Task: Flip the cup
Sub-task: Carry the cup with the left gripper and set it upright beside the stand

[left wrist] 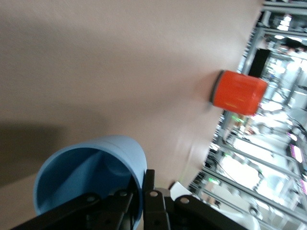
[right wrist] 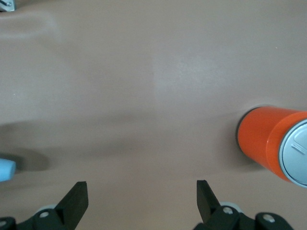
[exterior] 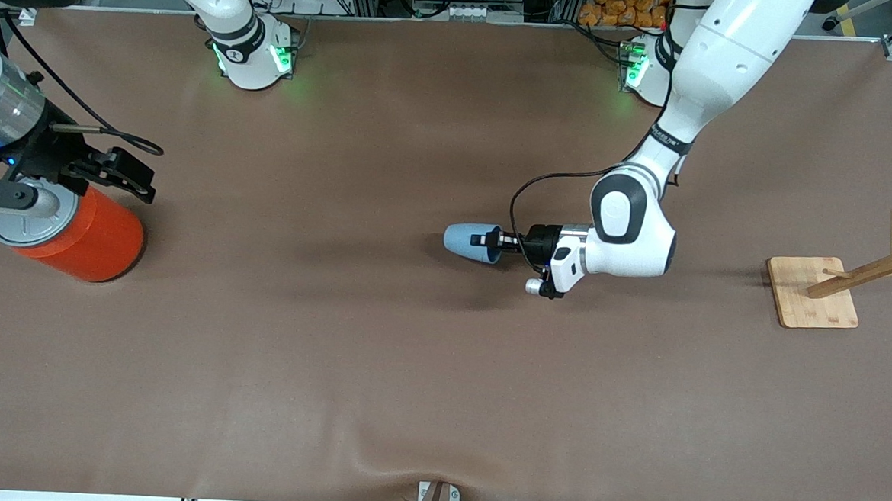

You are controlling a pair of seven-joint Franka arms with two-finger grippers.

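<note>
The light-blue cup [exterior: 465, 241] is tipped on its side over the middle of the table, closed end toward the right arm's end. My left gripper [exterior: 490, 240] is shut on its rim. In the left wrist view the cup [left wrist: 91, 163] shows its deeper blue inside, with one finger of the left gripper [left wrist: 144, 187] inside the wall and one outside. My right gripper [exterior: 138, 177] is open and empty, up beside the orange can [exterior: 88, 239]. In the right wrist view the right gripper [right wrist: 141, 191] is over bare table, and a sliver of the cup [right wrist: 5, 170] shows at the edge.
The large orange can with a grey lid stands near the right arm's end of the table; it also shows in the left wrist view [left wrist: 238, 92] and the right wrist view [right wrist: 264, 141]. A wooden rack on a square base [exterior: 814, 296] stands near the left arm's end.
</note>
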